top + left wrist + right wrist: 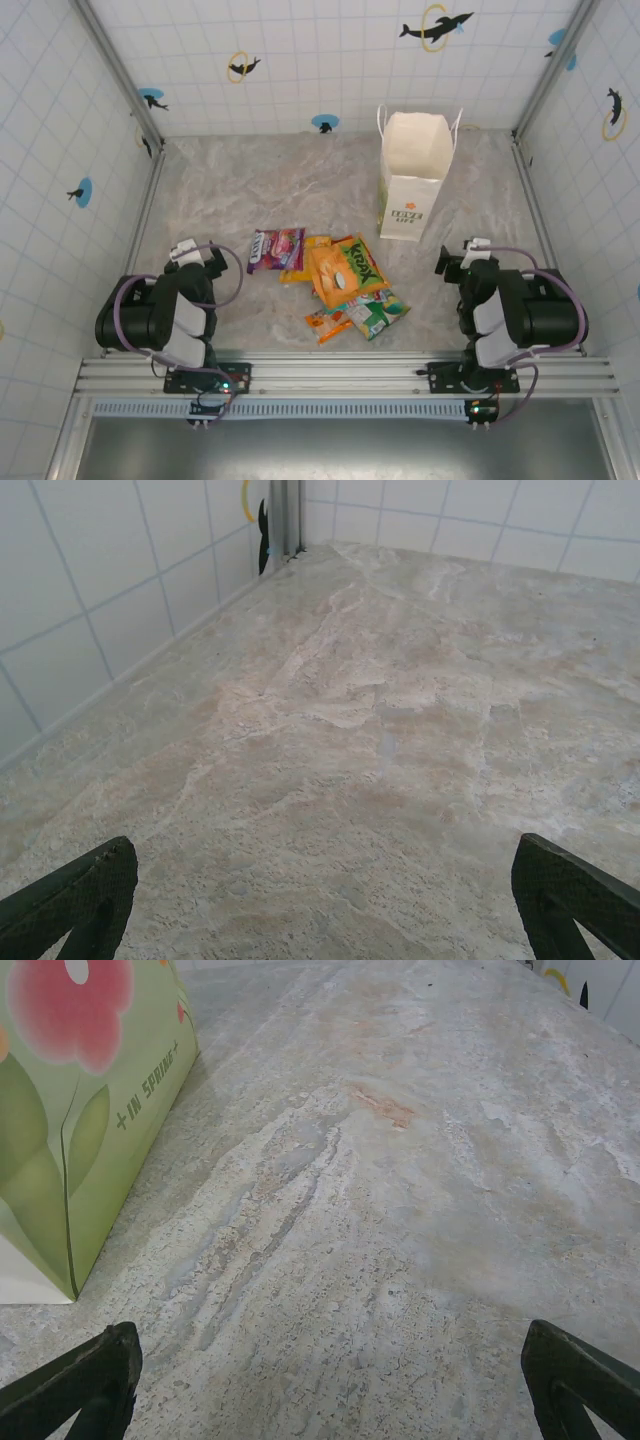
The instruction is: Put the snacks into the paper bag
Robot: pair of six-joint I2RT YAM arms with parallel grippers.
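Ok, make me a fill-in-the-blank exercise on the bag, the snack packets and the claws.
1. The paper bag, its mouth open, stands ____.
2. The packet nearest the left claw is ____.
3. The largest packet in the pile is ____.
4. The right claw, like the left claw, is ____ and holds nothing.
Missing words: upright; purple; orange; open.

light: bright, even | shadows: faint, soft | blur: none
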